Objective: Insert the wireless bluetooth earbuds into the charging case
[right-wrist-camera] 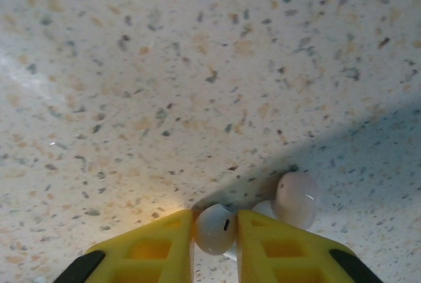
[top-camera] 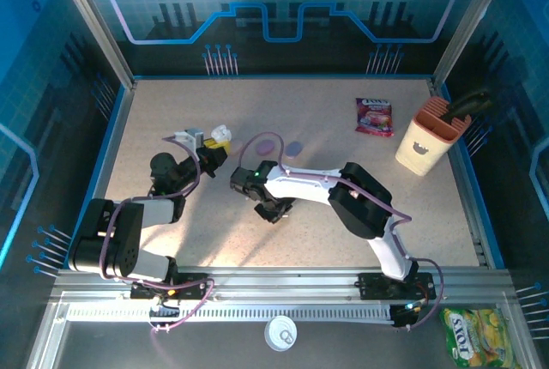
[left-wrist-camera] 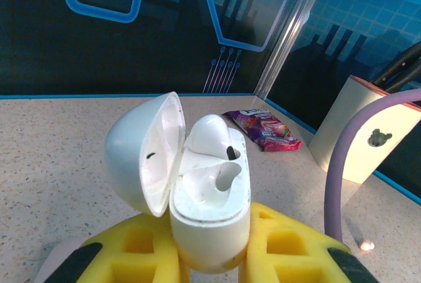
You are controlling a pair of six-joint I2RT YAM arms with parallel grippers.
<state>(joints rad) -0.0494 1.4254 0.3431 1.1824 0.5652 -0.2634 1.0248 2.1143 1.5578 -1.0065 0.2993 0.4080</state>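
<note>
My left gripper (left-wrist-camera: 210,247) is shut on a white charging case (left-wrist-camera: 209,220) held upright with its lid (left-wrist-camera: 138,154) swung open to the left. One white earbud (left-wrist-camera: 209,137) sits in the far slot, and the near slot is hollow. From above, the case (top-camera: 220,133) is at the table's left middle. Down at the tabletop, my right gripper (right-wrist-camera: 216,220) has its yellow fingers pressed on both sides of a white earbud (right-wrist-camera: 214,231). A second pale earbud (right-wrist-camera: 296,199) lies just to its right. In the top view the right gripper (top-camera: 276,211) is at mid-table.
Two purple oval cases (top-camera: 268,143) (top-camera: 294,148) lie behind the right arm. A red snack packet (top-camera: 374,117) and a beige tool holder (top-camera: 427,139) stand at the back right. A yellow-green packet (top-camera: 470,335) and a white round lid (top-camera: 280,332) lie off the table's front.
</note>
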